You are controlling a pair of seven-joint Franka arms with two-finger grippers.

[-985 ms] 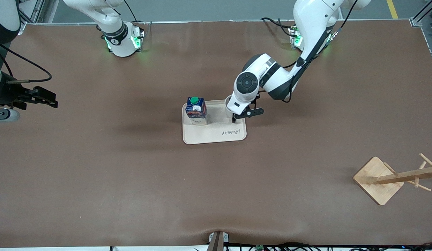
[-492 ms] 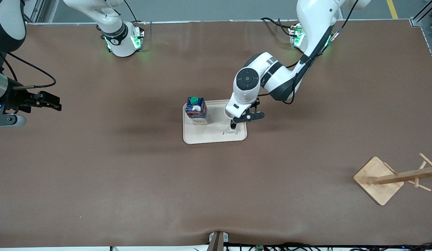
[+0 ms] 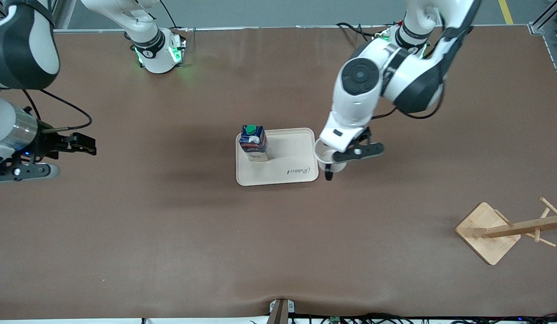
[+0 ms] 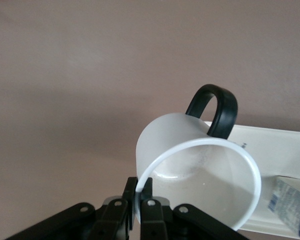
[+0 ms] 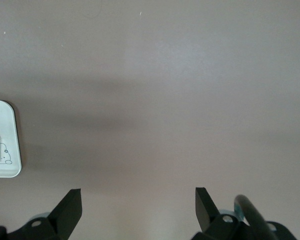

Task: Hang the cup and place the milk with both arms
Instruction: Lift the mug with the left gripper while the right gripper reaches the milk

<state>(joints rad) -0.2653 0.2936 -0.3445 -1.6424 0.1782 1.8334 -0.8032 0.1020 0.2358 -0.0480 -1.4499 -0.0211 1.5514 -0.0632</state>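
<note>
A wide table covered in a matte brown mat [image 3: 170, 234] is being seen from above, soft shadows being cast across its middle. Along its upper edge a strip of grey floor [image 3: 269, 11] is being shown, crossed by a yellow painted line [image 3: 505, 11]. Aluminium frame profiles [image 3: 546, 15] are being glimpsed at the corner toward the left arm's end. Black cables [image 3: 395, 318] are being trailed along the edge nearest the front camera
</note>
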